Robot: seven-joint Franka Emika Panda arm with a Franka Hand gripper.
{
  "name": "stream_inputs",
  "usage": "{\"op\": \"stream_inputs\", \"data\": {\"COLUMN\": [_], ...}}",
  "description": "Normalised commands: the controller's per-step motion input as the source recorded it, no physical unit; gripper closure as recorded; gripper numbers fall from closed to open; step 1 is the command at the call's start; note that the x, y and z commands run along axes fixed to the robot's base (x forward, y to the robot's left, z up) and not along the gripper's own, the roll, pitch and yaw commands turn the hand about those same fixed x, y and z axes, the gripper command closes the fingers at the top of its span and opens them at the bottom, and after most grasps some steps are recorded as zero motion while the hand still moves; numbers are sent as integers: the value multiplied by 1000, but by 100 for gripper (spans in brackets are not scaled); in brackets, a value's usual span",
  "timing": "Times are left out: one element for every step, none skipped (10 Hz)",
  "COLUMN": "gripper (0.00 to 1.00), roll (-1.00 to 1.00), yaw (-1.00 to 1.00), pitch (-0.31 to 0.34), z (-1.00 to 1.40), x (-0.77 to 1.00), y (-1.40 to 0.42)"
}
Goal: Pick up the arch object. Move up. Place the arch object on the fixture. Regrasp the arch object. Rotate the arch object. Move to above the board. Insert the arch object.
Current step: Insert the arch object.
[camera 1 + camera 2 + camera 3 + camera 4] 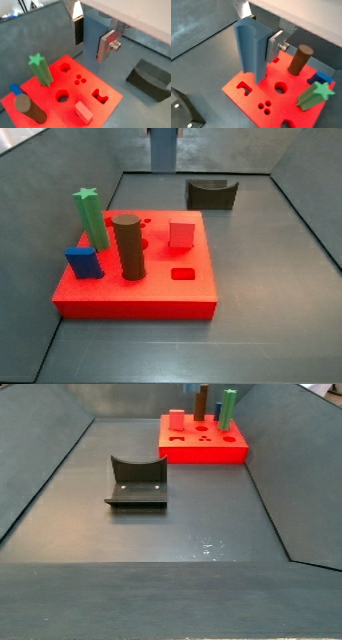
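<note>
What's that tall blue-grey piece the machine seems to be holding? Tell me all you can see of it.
The arch object is a slim slate-blue block with a matte, plastic-like look, long flat faces and a ridged edge. It hangs upright, clamped in the pincer, a silver finger pressed against its side. Its lower end hovers above the red board near the edge, touching nothing else. In a side view only its lower part shows at the top, behind the board.
</note>
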Motion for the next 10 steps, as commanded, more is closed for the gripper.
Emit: {"op": "stream_inputs", "data": {"gripper": [100, 100, 100, 100, 100, 100, 100, 100, 100, 100], "roll": [-43, -20, 10, 99, 166, 164, 129, 0, 3, 19], "yaw": [0, 0, 0, 26, 311, 394, 369, -6, -246, -251], "pitch": [-134, -106, -49, -17, -77, -107, -107, -51, 0, 0], "z": [-554, -577, -511, -443, -423, -463, -434, -317, -249, -220], "x": [237, 423, 480, 463, 251, 197, 63, -6, -26, -77], "y": [-34, -57, -14, 0, 17, 0, 14, 29, 126, 151]}}
